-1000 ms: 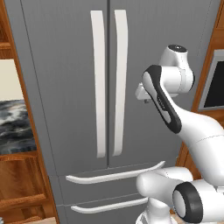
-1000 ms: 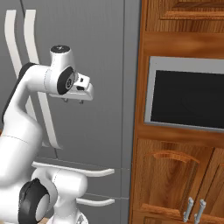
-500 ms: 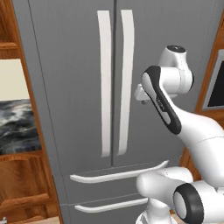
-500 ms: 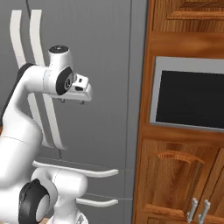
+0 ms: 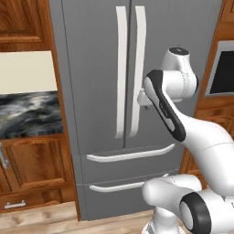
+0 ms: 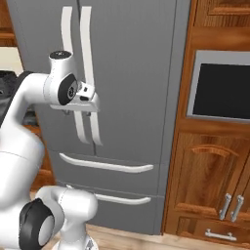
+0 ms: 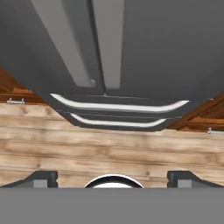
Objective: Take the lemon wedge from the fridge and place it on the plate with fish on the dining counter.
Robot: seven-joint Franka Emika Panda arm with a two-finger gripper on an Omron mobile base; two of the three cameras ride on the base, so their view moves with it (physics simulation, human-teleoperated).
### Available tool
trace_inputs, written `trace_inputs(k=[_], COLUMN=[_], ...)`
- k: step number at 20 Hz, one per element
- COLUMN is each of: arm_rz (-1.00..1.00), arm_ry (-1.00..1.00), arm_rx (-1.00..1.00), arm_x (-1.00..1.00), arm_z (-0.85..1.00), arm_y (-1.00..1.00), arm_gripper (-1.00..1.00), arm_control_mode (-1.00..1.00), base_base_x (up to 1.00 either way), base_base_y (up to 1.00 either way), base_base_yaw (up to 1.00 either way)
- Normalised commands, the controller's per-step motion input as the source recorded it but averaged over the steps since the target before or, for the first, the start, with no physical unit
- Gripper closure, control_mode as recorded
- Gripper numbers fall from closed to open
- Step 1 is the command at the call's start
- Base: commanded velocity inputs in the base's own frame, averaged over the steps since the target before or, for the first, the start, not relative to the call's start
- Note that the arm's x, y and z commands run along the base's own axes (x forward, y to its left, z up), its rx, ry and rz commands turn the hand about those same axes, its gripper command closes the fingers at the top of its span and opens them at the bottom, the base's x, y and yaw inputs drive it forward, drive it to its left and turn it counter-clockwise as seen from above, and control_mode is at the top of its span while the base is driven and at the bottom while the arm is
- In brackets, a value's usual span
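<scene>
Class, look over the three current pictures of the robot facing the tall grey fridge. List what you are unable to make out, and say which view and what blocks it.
- Inside of the tall grey French-door fridge: hidden in both base views by its closed doors, so no lemon wedge can be checked.
- Middle part of the right long white curved handle: covered by the arm's hand in the right base view.
- Black-screened wall oven: cut off by the right edge of the left base view.
- Open pincer: its tips are cropped at the bottom of the hand view.

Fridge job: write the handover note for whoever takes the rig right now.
Pincer: open, holding nothing, raised in front of the fridge doors.
Fridge: both doors and both lower drawers shut; the long white handles are untouched.
Done: the base is facing the fridge, still backing away from it.
Left: open a door, find and pick the lemon wedge, carry it to the fish plate on the dining counter.
</scene>
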Motion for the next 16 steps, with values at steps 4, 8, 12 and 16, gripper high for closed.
trace_inputs(k=[4, 8, 12, 16], arm_rz=[0.00, 0.00, 0.00, 0.00], arm_ry=[0.00, 0.00, 0.00, 0.00], arm_rx=[0.00, 0.00, 0.00, 0.00], arm_x=[0.00, 0.00, 0.00, 0.00], arm_z=[0.00, 0.00, 0.00, 0.00], arm_y=[0.00, 0.00, 0.00, 0.00], arm_gripper=[-1.00, -1.00, -1.00, -1.00], arm_control_mode=[1.00, 1.00, 1.00, 1.00], base_base_x=[-0.41, -0.04, 0.01, -0.28], base_base_y=[0.29, 0.40, 0.19, 0.00], base_base_yaw=[-0.02, -0.01, 0.00, 0.00])
